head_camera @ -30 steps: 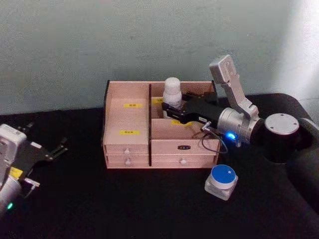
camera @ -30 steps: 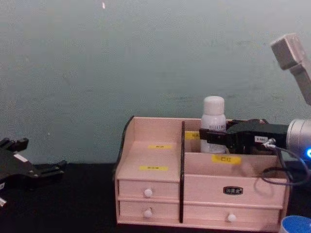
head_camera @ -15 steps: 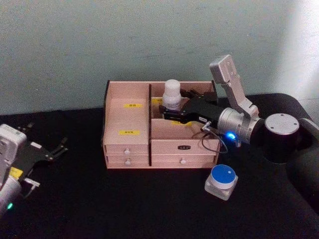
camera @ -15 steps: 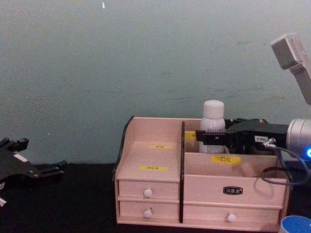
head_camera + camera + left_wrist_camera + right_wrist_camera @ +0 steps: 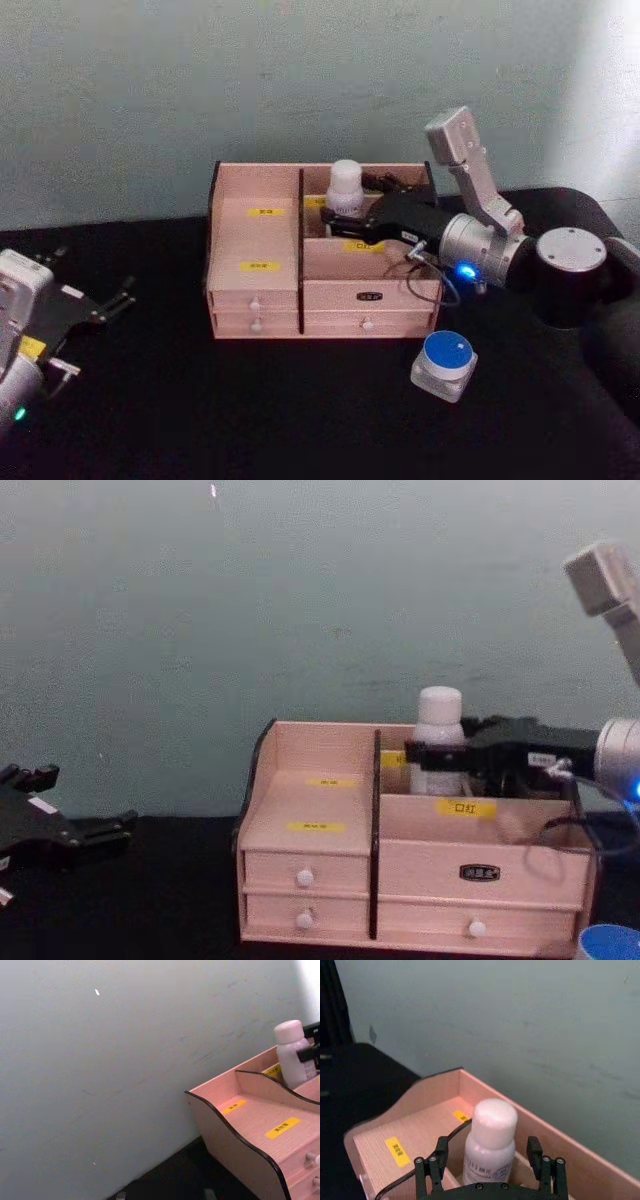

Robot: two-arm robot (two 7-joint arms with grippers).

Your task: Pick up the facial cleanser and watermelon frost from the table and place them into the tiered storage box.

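While the tiered storage box (image 5: 255, 225) takes its first item, we see the right gripper (image 5: 487, 1144) reaching over the box's rear right compartment. Its fingers (image 5: 431, 1167) are spread wide and hold nothing. The left gripper (image 5: 128, 292) is parked above the black table (image 5: 250, 420), well apart from the box on the far side from the working arm.

The white bottle (image 5: 492, 1120), which we take for the facial cleanser, stands upright inside that compartment, directly between the spread fingers. A clear gap shows on each side. Its long axis runs vertically, across the line of the fingers, so we judge that a clean exit has to go straight up or straight back along the arm. A sideways swing could tip the bottle.

The blue-lidded jar (image 5: 445, 362), probably the watermelon frost, sits on the table below and nearer to us than the right gripper, just beside that arm's wrist. The right arm is much the nearer of the two.

Against a second ago, the bottle sits lower behind the box's rim. The right gripper has risen a shade since half a second ago.
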